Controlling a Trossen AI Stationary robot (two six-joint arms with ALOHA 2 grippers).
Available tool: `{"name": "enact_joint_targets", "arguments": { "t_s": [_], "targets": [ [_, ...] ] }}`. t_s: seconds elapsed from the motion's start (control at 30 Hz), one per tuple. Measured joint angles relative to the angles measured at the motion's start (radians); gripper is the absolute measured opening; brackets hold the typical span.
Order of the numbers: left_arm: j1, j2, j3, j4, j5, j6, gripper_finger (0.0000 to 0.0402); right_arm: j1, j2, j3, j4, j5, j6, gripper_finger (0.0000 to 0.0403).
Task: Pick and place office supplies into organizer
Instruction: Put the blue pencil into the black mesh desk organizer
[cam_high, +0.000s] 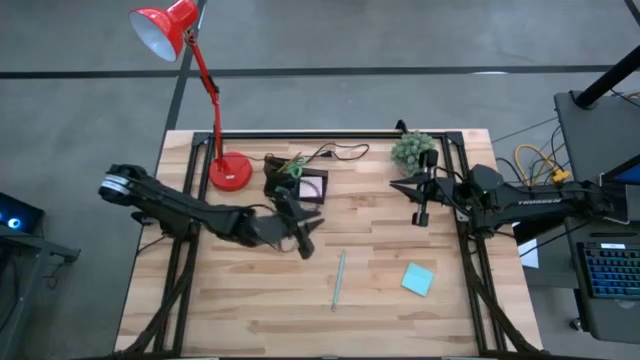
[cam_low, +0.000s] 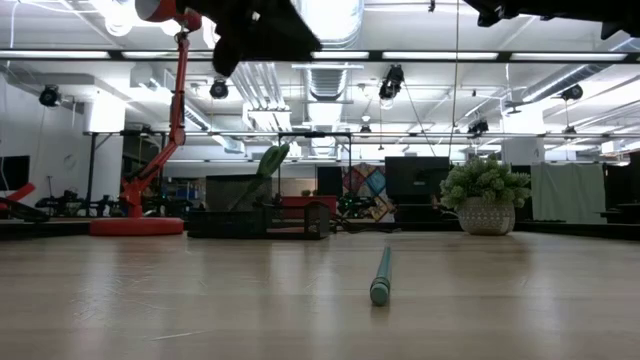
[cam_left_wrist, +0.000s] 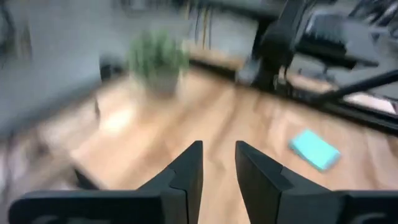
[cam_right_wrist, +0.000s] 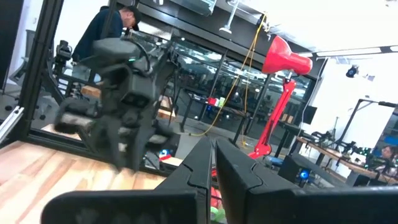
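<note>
The black organizer (cam_high: 295, 185) stands near the table's far edge, beside the red lamp's base. A pink sticky pad (cam_high: 313, 187) lies in its low tray, and the green-handled scissors (cam_high: 290, 165) stick up out of its taller section (cam_low: 268, 165). A thin green pencil (cam_high: 339, 278) lies flat on the middle of the table (cam_low: 381, 275). The teal sticky pad (cam_high: 418, 279) lies flat to the pencil's right (cam_left_wrist: 314, 149). My left gripper (cam_high: 302, 238) hangs open and empty, high above the table just near of the organizer (cam_left_wrist: 217, 152). My right gripper (cam_high: 420, 208) waits shut near the plant (cam_right_wrist: 212, 149).
A red desk lamp has its round base (cam_high: 230, 172) left of the organizer. A small potted plant (cam_high: 413, 150) stands at the far right. A black cable (cam_high: 340, 153) runs along the far edge. A person (cam_right_wrist: 112, 31) stands beyond the table.
</note>
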Motion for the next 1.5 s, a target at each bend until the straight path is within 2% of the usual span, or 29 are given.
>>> {"name": "enact_joint_targets", "arguments": {
  "t_s": [0.1, 0.2, 0.27, 0.37, 0.5, 0.77, 1.0, 1.13, 1.37, 1.5],
  "targets": [
    [-0.024, 0.083, 0.16, -0.336, 0.003, -0.26, 0.0077, 0.0, 0.0, 0.006, -0.001, 0.0, -0.003, 0.0013],
    [-0.049, 0.18, 0.313, -0.559, 0.004, -0.403, 0.0067, 0.0, 0.0, 0.01, -0.005, 0.0, -0.003, 0.0013],
    [-0.06, 0.237, 0.406, -0.632, 0.034, -0.478, 0.0059, 0.0, 0.0, 0.01, -0.006, 0.0, -0.003, 0.0013],
    [-0.065, 0.305, 0.519, -0.702, 0.123, -0.511, 0.0048, 0.0, 0.0, 0.01, -0.008, 0.0, -0.003, 0.0013],
    [-0.067, 0.376, 0.609, -0.739, 0.204, -0.555, 0.0037, 0.0, 0.0, 0.01, -0.008, 0.0, 0.009, 0.0013],
    [-0.086, 0.494, 0.623, -0.769, 0.332, -0.715, 0.0022, 0.0, -0.005, 0.01, -0.034, 0.0, 0.012, 0.0013],
    [-0.082, 0.53, 0.625, -0.745, 0.423, -0.725, 0.0022, 0.0, -0.008, 0.01, -0.034, 0.0, 0.012, 0.0013],
    [-0.078, 0.536, 0.624, -0.735, 0.429, -0.774, 0.0032, 0.0, -0.008, 0.01, -0.034, 0.0, 0.012, 0.0013],
    [-0.07, 0.552, 0.623, -0.727, 0.449, -0.861, 0.008, 0.0, -0.008, 0.01, -0.034, 0.0, 0.012, 0.0013],
    [-0.067, 0.564, 0.631, -0.726, 0.405, -0.896, 0.0078, 0.0, -0.008, 0.01, -0.034, 0.0, 0.012, 0.0013]
  ]
}}
